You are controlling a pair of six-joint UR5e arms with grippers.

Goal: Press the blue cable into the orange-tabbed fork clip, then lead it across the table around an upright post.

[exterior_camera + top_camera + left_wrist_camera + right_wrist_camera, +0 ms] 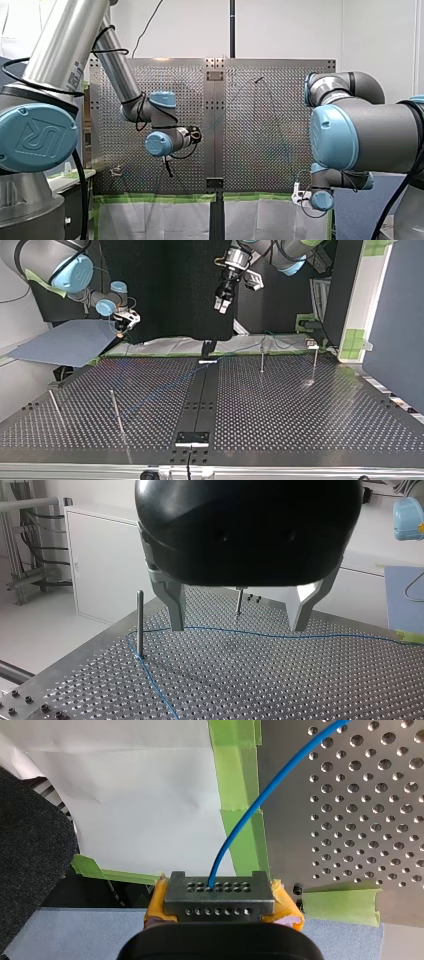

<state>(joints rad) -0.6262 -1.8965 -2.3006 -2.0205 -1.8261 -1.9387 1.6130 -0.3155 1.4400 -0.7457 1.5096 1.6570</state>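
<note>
The blue cable (300, 636) lies across the perforated table and bends around the foot of an upright post (140, 625). My left gripper (240, 627) hangs open above that cable, its metal fingers (176, 607) wide apart and holding nothing. In the top view my left gripper (222, 304) is high over the table's far edge. My right gripper (219, 892) is shut on the blue cable, which leaves a holed metal block between its yellow pads (157, 902). It hovers off the table's corner (121, 328). A small clip (312, 344) stands at the far right in the top view.
Several thin upright posts stand on the table (116, 410) (55, 407) (262, 357) (315, 362). Another post (240, 601) rises beyond my left gripper. A blue sheet (70, 342) lies off the table near my right gripper. Green tape (240, 785) lines the table edge.
</note>
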